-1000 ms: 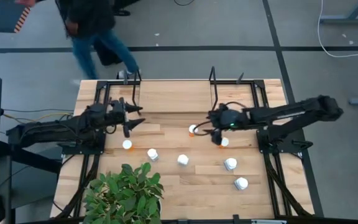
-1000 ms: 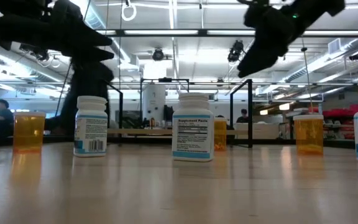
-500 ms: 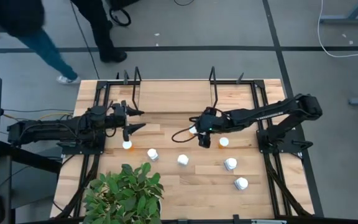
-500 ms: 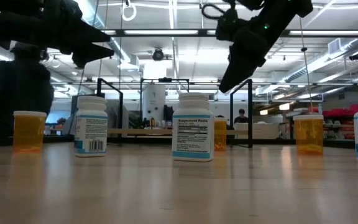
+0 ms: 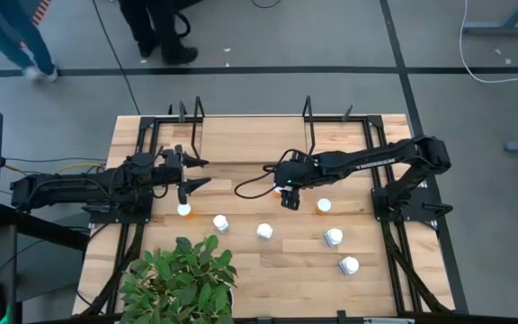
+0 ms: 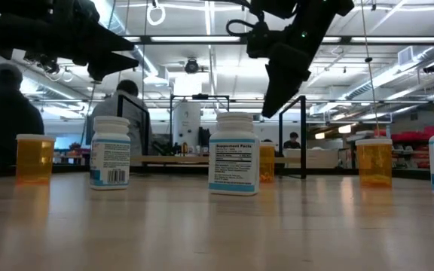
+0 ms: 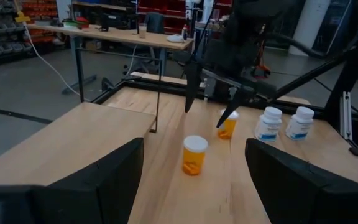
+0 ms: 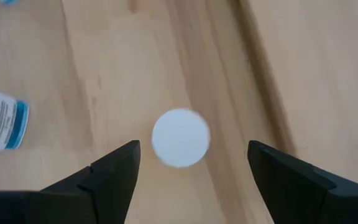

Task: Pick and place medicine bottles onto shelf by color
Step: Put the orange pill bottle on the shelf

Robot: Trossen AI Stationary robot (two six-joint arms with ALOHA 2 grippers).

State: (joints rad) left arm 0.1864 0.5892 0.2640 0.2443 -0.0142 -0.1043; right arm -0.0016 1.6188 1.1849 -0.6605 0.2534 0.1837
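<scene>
Overhead, the right claw (image 8: 191, 180) gapes empty above a round white-capped bottle (image 8: 180, 137) on grained wood.

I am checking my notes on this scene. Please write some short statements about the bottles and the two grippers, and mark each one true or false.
1. The right gripper is open above a white-capped bottle. True.
2. The left gripper holds an orange bottle. False: it is open and empty.
3. A potted plant stands at the table's near edge. True.
4. All bottles are already on the shelf. False: they stand on the tabletop.
5. The white bottle in the middle of the low view lies on its side. False: it stands upright.
</scene>
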